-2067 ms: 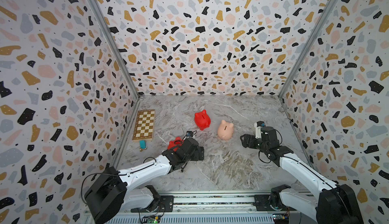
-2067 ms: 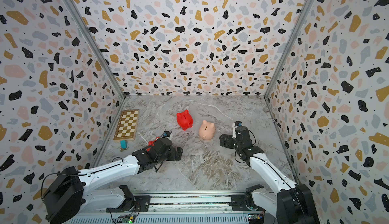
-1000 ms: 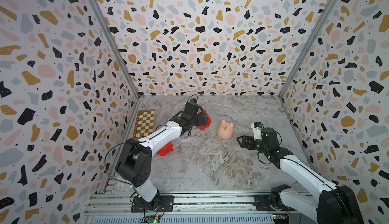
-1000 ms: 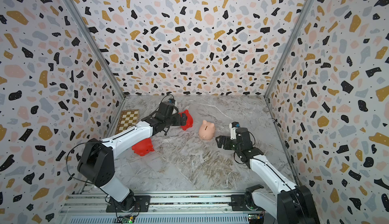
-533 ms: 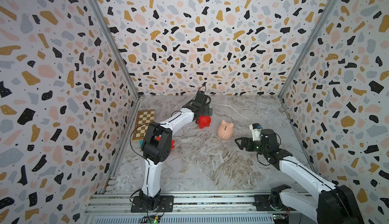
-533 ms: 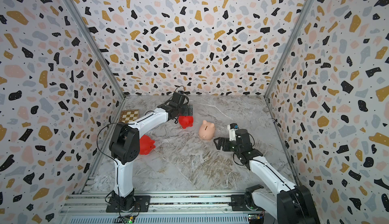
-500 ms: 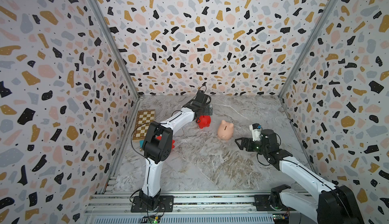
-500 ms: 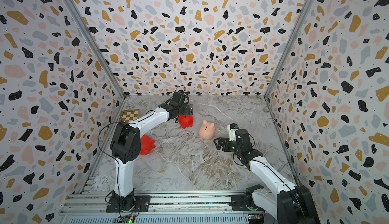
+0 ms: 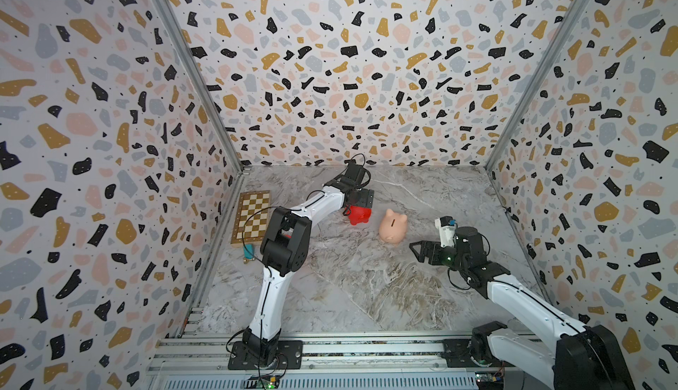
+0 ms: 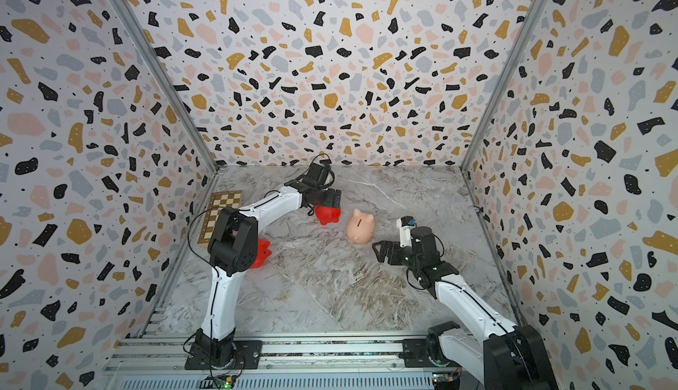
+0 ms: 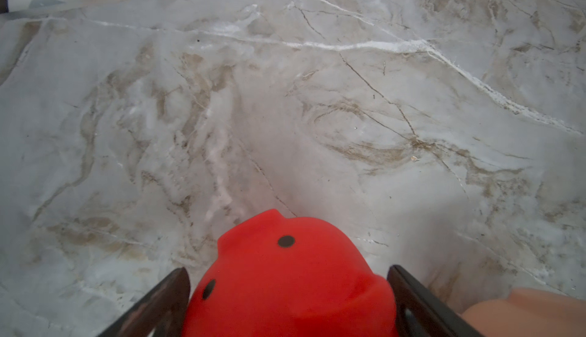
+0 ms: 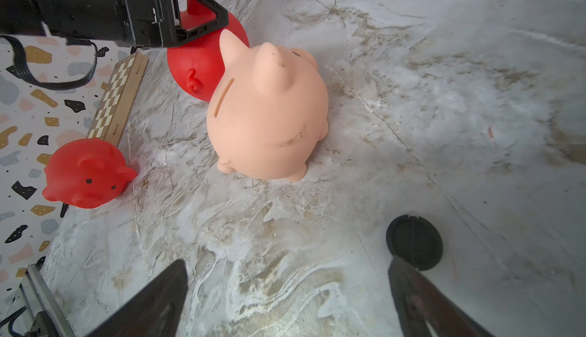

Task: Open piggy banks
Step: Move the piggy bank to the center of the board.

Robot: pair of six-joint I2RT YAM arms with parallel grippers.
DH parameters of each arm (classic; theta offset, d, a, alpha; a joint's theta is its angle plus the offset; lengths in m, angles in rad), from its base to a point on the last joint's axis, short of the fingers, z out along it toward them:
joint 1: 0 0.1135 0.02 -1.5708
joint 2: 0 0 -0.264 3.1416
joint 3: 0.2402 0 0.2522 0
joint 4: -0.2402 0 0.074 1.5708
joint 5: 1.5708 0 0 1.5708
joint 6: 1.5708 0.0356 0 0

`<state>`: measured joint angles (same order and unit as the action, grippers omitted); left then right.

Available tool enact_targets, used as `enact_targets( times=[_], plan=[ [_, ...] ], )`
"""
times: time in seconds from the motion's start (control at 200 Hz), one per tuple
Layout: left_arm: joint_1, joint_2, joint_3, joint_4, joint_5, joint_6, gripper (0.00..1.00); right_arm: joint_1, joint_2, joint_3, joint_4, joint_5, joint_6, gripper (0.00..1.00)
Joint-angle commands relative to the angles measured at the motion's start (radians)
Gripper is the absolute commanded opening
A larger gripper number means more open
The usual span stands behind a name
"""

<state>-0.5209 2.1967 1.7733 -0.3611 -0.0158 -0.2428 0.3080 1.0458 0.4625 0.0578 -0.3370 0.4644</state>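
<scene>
Top views are both showing the marble table (image 9: 348,296) enclosed by 3 terrazzo-patterned walls (image 9: 367,58). The chessboard (image 9: 253,216) is lying flat along the table's left edge, toward the back.

All 3 piggy banks are resting on the table. The peach piggy bank (image 9: 393,227) is standing upright on its feet near the middle, with its coin slot facing up. The far red piggy bank (image 9: 358,215) is sitting just behind it and to its left, and both top views are showing a narrow gap between the 2. The near red piggy bank (image 10: 261,252) is lying beside the chessboard's near end, partly hidden behind the left arm's elbow.

The left gripper (image 9: 363,201) is reaching over the far red piggy bank. The left wrist view is showing its 2 fingers (image 11: 177,291) straddling the body, wide apart and close against both flanks. Whether they are pressing on it cannot be determined.

The right gripper (image 9: 422,252) is hovering to the right of the peach piggy bank, with its jaws standing wide apart and nothing between them.

The right wrist view is showing 1 round black plug (image 12: 413,242) lying flat on the table just beside 1 finger of the right gripper. A small teal object (image 9: 248,250) is lying near the chessboard's near end.
</scene>
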Motion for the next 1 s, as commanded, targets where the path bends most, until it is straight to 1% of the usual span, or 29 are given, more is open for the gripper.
enact_targets(
  times=[0.0,0.16,0.335,0.41,0.461,0.551,0.606,0.666,0.706,0.721,0.796,0.871,0.991],
  plan=[
    [-0.016,-0.078,-0.106,-0.017,0.066,0.025,0.92,0.008,-0.024,-0.004,0.014,-0.007,0.011,1.00],
    [-0.040,-0.223,-0.296,0.032,0.076,0.023,0.92,0.027,-0.015,-0.004,0.029,-0.007,0.013,1.00],
    [-0.068,-0.373,-0.473,0.065,0.100,-0.043,0.93,0.093,0.011,0.008,0.037,0.016,0.010,1.00],
    [-0.093,-0.420,-0.527,0.078,0.108,-0.087,0.93,0.132,0.032,0.018,0.041,0.031,0.005,0.96],
    [-0.111,-0.440,-0.552,0.080,0.120,-0.130,0.93,0.156,0.049,0.025,0.043,0.042,0.009,0.93],
    [-0.143,-0.477,-0.597,0.109,0.178,-0.212,0.93,0.201,0.078,0.033,0.057,0.055,0.014,0.87],
    [-0.169,-0.508,-0.621,0.128,0.182,-0.240,0.94,0.231,0.093,0.036,0.061,0.075,0.020,0.85],
    [-0.199,-0.543,-0.636,0.136,0.165,-0.248,0.95,0.253,0.102,0.036,0.071,0.086,0.025,0.84],
    [-0.212,-0.566,-0.637,0.131,0.149,-0.250,0.96,0.263,0.108,0.035,0.080,0.088,0.028,0.82],
    [-0.213,-0.574,-0.639,0.130,0.145,-0.250,1.00,0.267,0.111,0.033,0.084,0.089,0.029,0.81],
    [-0.217,-0.609,-0.646,0.129,0.134,-0.256,0.99,0.281,0.126,0.036,0.089,0.105,0.033,0.75],
    [-0.217,-0.642,-0.653,0.115,0.102,-0.257,0.99,0.286,0.141,0.042,0.083,0.135,0.033,0.74],
    [-0.216,-0.702,-0.693,0.104,0.037,-0.287,0.99,0.293,0.151,0.046,0.077,0.240,0.026,0.71]
  ],
)
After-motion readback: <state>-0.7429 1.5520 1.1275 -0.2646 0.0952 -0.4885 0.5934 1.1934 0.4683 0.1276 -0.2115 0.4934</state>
